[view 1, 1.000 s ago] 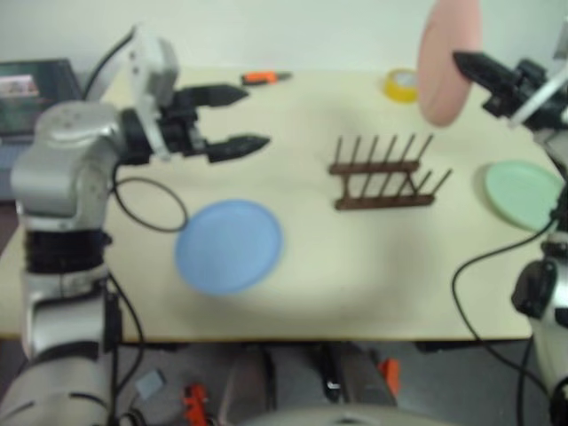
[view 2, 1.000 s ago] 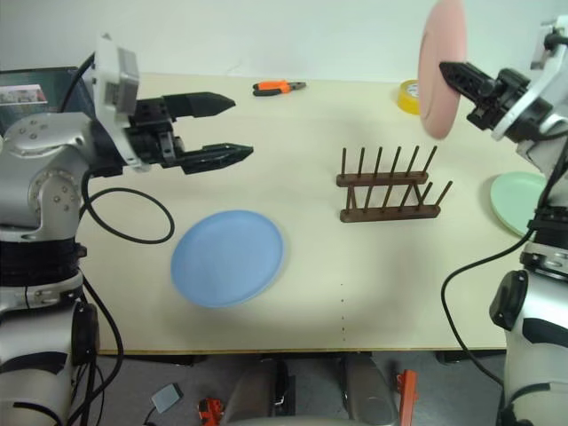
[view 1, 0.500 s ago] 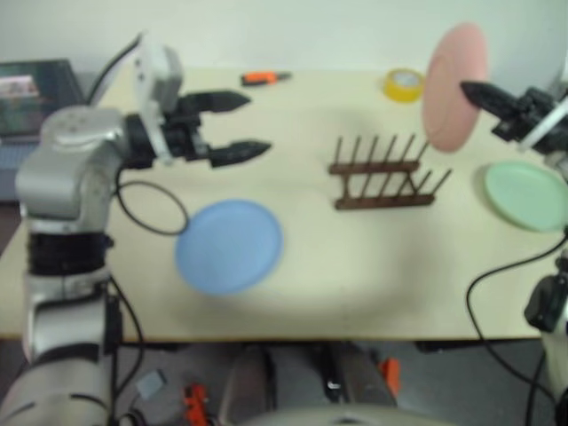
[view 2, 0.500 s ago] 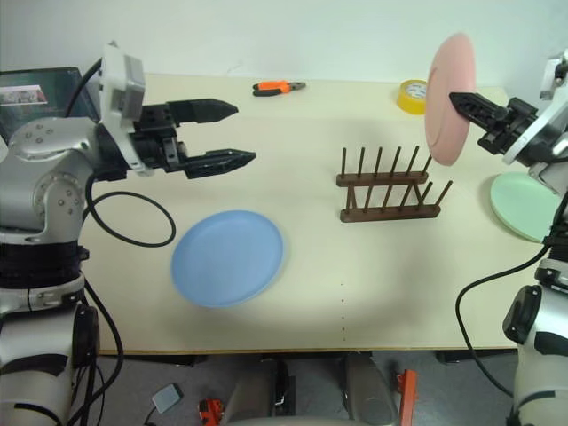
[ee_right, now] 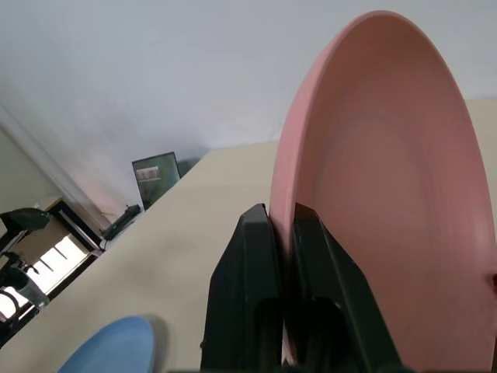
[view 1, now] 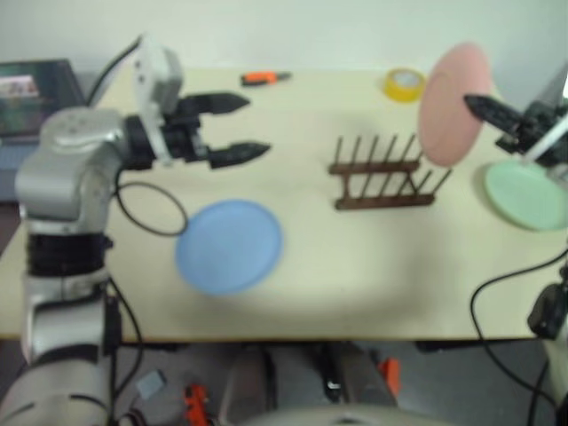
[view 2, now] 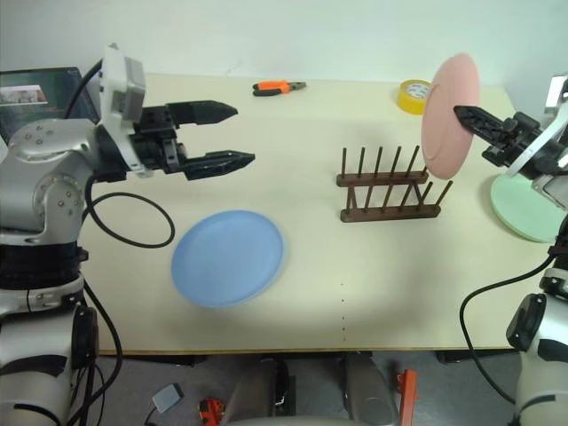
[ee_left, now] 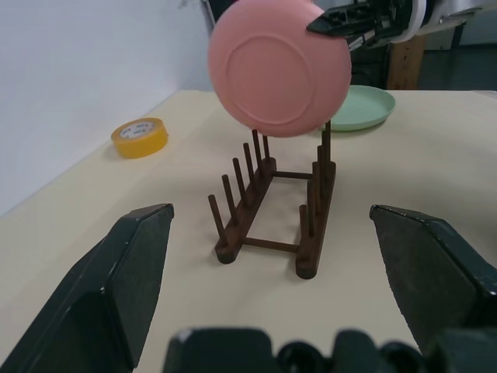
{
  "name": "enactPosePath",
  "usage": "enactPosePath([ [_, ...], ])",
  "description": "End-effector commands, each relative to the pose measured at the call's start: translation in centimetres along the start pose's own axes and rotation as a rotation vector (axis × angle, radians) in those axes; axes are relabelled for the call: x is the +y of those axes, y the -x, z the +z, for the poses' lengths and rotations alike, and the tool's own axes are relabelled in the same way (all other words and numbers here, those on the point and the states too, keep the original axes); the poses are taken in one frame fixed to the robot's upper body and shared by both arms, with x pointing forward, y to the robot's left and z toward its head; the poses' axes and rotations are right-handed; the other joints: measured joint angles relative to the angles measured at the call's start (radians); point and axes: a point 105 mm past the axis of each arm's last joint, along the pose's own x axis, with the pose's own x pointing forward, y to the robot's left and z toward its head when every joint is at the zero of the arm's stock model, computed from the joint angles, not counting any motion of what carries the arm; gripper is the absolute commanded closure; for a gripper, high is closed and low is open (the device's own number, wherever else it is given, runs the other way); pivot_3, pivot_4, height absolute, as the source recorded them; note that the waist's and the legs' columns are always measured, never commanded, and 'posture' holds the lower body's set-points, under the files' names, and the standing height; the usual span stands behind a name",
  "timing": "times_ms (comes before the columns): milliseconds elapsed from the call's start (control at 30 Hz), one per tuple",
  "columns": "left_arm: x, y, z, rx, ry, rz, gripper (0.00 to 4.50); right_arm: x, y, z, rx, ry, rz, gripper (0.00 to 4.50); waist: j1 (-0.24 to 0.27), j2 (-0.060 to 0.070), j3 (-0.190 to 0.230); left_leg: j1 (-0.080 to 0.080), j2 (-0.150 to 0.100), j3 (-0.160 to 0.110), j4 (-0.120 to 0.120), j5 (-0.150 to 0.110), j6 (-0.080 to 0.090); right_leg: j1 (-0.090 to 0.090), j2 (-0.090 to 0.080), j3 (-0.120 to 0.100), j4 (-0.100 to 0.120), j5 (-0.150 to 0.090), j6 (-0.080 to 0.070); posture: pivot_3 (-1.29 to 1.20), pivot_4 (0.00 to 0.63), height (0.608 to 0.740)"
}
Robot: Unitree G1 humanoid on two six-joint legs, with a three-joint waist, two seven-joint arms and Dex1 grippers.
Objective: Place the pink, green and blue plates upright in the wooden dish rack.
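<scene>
My right gripper (view 2: 468, 115) is shut on the rim of the pink plate (view 2: 446, 118), holding it upright in the air just above the right end of the wooden dish rack (view 2: 389, 188). In the right wrist view both fingers (ee_right: 256, 264) pinch the pink plate's (ee_right: 388, 225) edge. The green plate (view 2: 524, 206) lies flat on the table to the right of the rack. Left of the rack, flat near the table's front, rests the blue plate (view 2: 227, 257). My left gripper (view 2: 228, 135) hovers open above the table's left side, behind the blue plate, pointing toward the rack (ee_left: 272, 206).
A yellow tape roll (view 2: 414, 95) and an orange-handled tool (view 2: 277, 87) sit near the table's far edge. A black cable loop (view 2: 133, 217) lies on the table under my left arm. A dark screen (view 2: 40, 91) stands at the far left.
My right gripper has lowered the pink plate toward the rack's right end and rolled it, so more of its face shows. The left gripper stays put.
</scene>
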Motion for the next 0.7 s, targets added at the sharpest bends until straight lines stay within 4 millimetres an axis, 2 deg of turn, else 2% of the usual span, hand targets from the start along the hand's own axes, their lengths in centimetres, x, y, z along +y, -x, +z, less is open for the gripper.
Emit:
enactPosePath([
  [33,-0.1,0.1,1.1,-0.014,-0.050,-0.007,0.04,0.9,1.1,2.0,-0.059,0.043,0.026,4.50,0.000,0.000,0.000,0.000,0.000,0.000,0.000,0.000,0.000,0.000,0.000,0.000,0.000,0.000,0.000,0.00,0.150,0.740],
  [233,-0.1,0.0,1.0,-0.006,-0.050,-0.011,0.04,0.6,1.7,1.6,-0.059,0.023,0.015,4.50,0.000,0.000,0.000,0.000,0.000,0.000,0.000,0.000,0.000,0.000,0.000,0.000,0.000,0.000,0.000,0.00,0.150,0.740],
  [700,-0.1,0.1,0.8,0.009,-0.054,-0.010,0.04,-0.5,1.9,-1.1,-0.040,-0.032,0.016,4.50,0.000,0.000,0.000,0.000,0.000,0.000,0.000,0.000,0.000,0.000,0.000,0.000,0.000,0.000,0.000,0.00,0.150,0.740],
])
